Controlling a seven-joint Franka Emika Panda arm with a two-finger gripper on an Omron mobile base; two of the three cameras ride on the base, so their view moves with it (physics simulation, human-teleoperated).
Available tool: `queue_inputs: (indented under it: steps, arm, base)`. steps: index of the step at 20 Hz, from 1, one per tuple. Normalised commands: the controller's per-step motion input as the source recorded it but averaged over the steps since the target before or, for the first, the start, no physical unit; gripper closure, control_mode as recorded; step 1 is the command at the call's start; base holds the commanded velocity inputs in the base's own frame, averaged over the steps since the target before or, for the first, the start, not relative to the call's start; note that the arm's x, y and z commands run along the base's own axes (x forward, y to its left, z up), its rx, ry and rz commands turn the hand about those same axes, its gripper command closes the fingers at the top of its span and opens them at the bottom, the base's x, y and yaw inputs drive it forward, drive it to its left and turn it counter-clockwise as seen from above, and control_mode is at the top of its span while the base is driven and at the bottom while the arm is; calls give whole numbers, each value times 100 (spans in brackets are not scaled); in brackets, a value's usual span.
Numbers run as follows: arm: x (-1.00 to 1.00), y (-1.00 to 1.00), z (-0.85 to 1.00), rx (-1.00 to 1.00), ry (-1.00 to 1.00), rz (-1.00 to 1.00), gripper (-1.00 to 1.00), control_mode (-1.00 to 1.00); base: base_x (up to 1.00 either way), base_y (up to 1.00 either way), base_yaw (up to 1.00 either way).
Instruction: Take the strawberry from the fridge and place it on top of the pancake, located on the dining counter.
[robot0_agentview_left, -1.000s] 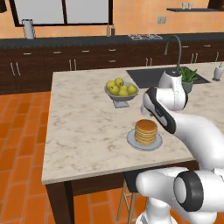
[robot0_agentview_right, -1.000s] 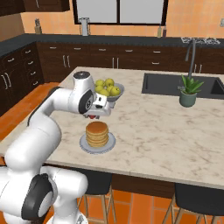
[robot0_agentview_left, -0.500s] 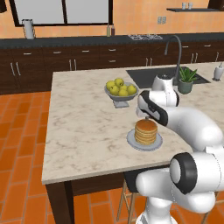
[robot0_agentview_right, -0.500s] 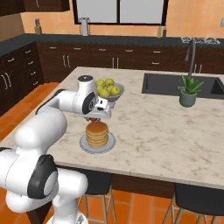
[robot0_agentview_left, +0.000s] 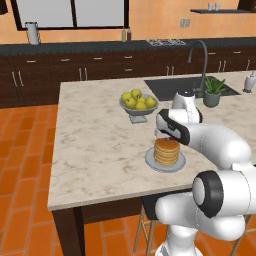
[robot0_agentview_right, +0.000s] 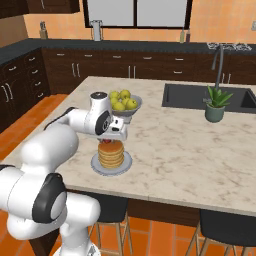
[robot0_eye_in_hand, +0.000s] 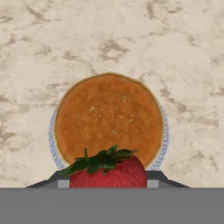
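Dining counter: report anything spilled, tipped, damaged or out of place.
Nothing stands out. The pancake sits centred on its plate, the fruit bowl and potted plant stand upright, and the dining counter shows no spill. The strawberry is held in the pincer above the stack.

The white arm bends forward and down, its hand turned downward. The gripper (robot0_agentview_right: 107, 142) is clamped on the strawberry (robot0_eye_in_hand: 108, 171) — the fruit sits between the jaws, green leaves facing outward — and directly below the jaws lies the pancake (robot0_eye_in_hand: 109, 120).
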Motion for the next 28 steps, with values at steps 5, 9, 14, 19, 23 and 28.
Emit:
queue_inputs:
  steps: [5, 9, 14, 19, 23, 28]
  arm:
    - [0, 0, -34, -1, 0, 1, 100, -100]
    - [5, 0, -3, 0, 0, 0, 100, -100]
    - [7, 0, 0, 0, 0, 0, 100, -100]
    - [18, 0, 0, 0, 0, 0, -100, -100]
    - [2, 0, 0, 0, 0, 0, -100, -100]
    - [0, 0, -1, 0, 3, 0, -100, -100]
  base:
    - [0, 0, 0]
    - [0, 0, 0]
    - [0, 0, 0]
    - [0, 0, 0]
    - [0, 0, 0]
    - [0, 0, 0]
